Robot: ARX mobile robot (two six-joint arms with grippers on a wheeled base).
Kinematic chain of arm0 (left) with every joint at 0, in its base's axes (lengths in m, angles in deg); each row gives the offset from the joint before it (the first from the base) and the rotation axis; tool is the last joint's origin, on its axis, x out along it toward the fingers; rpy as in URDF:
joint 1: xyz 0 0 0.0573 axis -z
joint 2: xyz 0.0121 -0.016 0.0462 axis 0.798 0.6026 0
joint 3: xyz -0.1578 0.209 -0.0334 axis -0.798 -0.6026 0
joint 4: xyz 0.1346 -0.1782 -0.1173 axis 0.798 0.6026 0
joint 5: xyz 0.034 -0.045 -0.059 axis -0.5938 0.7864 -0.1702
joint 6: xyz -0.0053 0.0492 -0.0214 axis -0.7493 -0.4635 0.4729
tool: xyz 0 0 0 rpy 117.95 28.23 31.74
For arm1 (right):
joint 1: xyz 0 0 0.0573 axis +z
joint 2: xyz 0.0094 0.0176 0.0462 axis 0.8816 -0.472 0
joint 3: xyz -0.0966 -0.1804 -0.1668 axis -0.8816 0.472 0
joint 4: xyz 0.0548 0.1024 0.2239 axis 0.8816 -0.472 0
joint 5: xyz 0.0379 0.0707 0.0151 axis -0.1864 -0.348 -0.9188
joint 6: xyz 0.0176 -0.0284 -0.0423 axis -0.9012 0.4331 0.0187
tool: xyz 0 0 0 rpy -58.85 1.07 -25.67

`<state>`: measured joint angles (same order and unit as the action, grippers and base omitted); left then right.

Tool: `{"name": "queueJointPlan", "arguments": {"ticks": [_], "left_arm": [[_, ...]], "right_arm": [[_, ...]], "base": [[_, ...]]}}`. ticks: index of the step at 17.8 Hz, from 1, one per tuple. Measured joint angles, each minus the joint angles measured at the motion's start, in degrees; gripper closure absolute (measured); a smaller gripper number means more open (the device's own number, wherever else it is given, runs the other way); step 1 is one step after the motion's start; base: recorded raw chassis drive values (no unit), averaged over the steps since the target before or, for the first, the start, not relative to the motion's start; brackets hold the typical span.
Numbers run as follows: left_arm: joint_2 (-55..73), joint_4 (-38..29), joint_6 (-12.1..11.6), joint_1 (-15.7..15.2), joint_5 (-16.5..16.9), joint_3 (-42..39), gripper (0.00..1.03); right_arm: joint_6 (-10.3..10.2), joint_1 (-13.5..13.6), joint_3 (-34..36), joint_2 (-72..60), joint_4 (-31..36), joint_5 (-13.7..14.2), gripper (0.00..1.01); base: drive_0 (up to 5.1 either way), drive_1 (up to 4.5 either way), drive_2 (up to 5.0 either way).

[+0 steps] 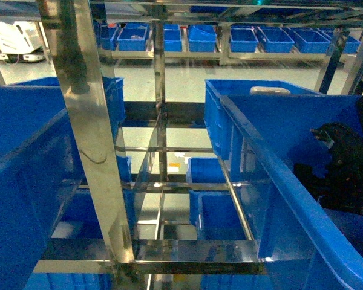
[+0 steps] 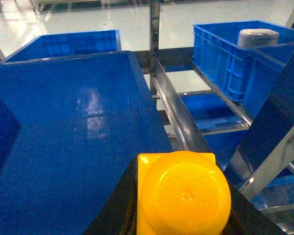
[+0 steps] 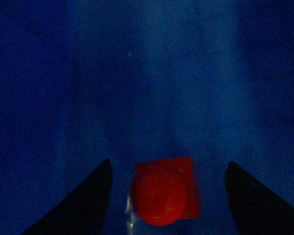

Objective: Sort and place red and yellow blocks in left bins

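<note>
The yellow block (image 2: pixel 183 196) sits stud-up between the black fingers of my left gripper (image 2: pixel 180 169), which is shut on it. It hangs over the near right corner of a large deep blue bin (image 2: pixel 63 122). The red block (image 3: pixel 164 193) lies on the dim blue floor of another bin (image 3: pixel 152 88), between the fingers of my right gripper (image 3: pixel 168 162), which is open and apart from the block on both sides. In the head view the right arm (image 1: pixel 345 175) reaches down into the big blue bin (image 1: pixel 272 175) on the right. My left gripper does not show there.
A slanted steel rack post (image 1: pixel 91 133) crosses the head view beside a blue bin (image 1: pixel 24 139) on the left. A crate holding a grey-white object (image 2: pixel 257 36) stands behind on the right. More crates sit on a lower shelf (image 1: pixel 218 211) and along the back (image 1: pixel 242 39).
</note>
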<state>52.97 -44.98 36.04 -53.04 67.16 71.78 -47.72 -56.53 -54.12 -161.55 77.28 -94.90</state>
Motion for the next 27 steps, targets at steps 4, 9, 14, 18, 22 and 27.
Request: {"name": "queueJointPlan", "arguments": {"ticks": [4, 9, 14, 18, 22, 27], "left_arm": [[0.00, 0.00, 0.00, 0.00, 0.00, 0.00, 0.77], [0.00, 0.02, 0.00, 0.00, 0.00, 0.00, 0.77], [0.00, 0.02, 0.00, 0.00, 0.00, 0.00, 0.77], [0.00, 0.00, 0.00, 0.00, 0.00, 0.00, 0.77], [0.00, 0.00, 0.00, 0.00, 0.00, 0.00, 0.77], [0.00, 0.00, 0.00, 0.00, 0.00, 0.00, 0.77]], "right_arm": [[-0.98, 1.53, 1.70, 5.55, 1.14, -1.51, 0.02], [-2.62, 2.95, 8.52, 13.81, 4.00, -3.04, 0.03], [-1.66, 3.83, 13.68, 23.74, 2.73, -2.91, 0.03], [3.39, 2.27, 17.55, 30.84, 0.92, -1.68, 0.03], [5.86, -1.57, 21.29, 37.44, -1.31, -4.07, 0.03], [6.91, -5.40, 27.98, 50.34, -7.72, -8.09, 0.03]], "base": [[0.0, 0.00, 0.0], [0.0, 0.00, 0.0], [0.0, 0.00, 0.0], [0.0, 0.00, 0.0], [0.0, 0.00, 0.0], [0.0, 0.00, 0.0]]}}
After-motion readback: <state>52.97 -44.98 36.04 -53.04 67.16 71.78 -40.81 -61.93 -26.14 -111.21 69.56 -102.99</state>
